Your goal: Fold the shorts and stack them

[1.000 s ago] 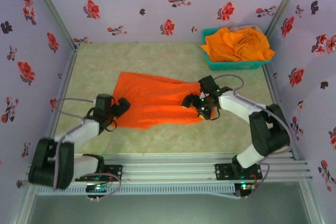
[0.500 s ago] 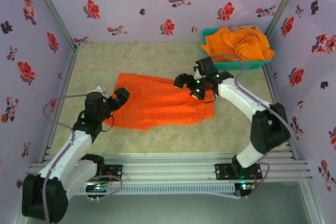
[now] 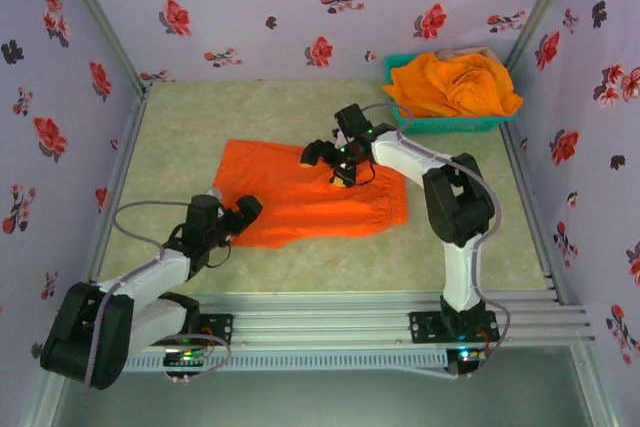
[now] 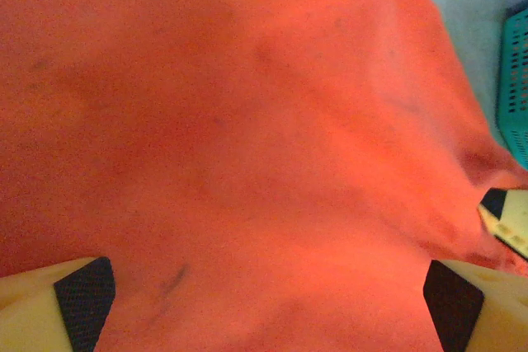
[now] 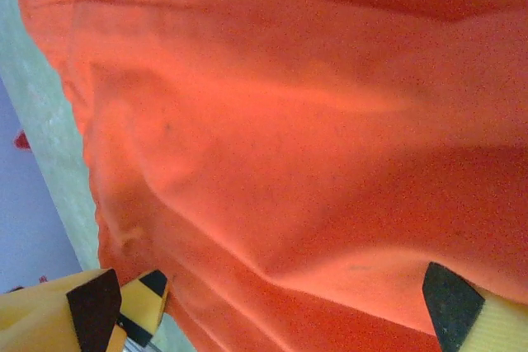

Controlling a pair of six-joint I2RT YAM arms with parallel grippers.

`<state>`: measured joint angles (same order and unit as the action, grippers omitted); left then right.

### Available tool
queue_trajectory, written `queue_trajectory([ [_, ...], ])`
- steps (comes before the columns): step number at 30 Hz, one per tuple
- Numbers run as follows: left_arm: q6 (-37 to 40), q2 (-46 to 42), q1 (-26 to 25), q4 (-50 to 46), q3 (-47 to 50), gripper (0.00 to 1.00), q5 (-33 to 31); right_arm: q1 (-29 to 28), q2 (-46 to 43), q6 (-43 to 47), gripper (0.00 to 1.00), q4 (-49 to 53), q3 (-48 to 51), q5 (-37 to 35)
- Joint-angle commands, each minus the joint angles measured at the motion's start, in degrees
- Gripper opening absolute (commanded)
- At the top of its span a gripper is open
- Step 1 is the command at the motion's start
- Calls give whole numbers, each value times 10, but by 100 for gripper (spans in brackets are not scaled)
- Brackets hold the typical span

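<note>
A pair of bright orange cloth shorts (image 3: 300, 197) lies spread flat on the pale marbled table (image 3: 180, 137), to the left of the teal plastic mesh basket (image 3: 450, 125) and nearer the arms than it, well apart from its front wall. The basket itself holds a crumpled heap of lighter orange cloth (image 3: 455, 85). The gathered waistband (image 3: 395, 202) is the end of the shorts closest to the basket, and the leg hems point away from it. The right gripper (image 3: 325, 159) hangs over the shorts' far edge, on the side facing the basket; its wrist view shows the jaws spread wide with nothing pinched, orange cloth across the whole gap (image 5: 272, 311). The left gripper (image 3: 243, 215) sits at the corner of the shorts farthest from the basket, its jaws likewise wide apart and empty above the fabric (image 4: 264, 311). The cloth looks thin, light and limp, so it should sag and crease wherever it is unsupported and will likely drag along the table rather than slide cleanly. Good holds are probably the two corners of one short edge, pinched through both layers, since a single hold in the middle would only bunch it
</note>
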<state>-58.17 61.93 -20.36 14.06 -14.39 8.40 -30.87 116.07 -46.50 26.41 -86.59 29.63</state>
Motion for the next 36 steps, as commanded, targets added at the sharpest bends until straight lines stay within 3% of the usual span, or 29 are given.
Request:
queue_trajectory([
  [1,-10,4,-5,20,23,99,-28,19,32,-1,96,-1,-29,15],
  [17,-48,-57,-8,-28,89,99,-78,71,95,3,95,9,-45,37],
  [29,-51,-88,-8,-63,88,99,-99,28,-31,-1,96,-27,-24,81],
  [36,-48,-79,-9,-62,84,99,-98,20,16,16,96,17,-83,60],
])
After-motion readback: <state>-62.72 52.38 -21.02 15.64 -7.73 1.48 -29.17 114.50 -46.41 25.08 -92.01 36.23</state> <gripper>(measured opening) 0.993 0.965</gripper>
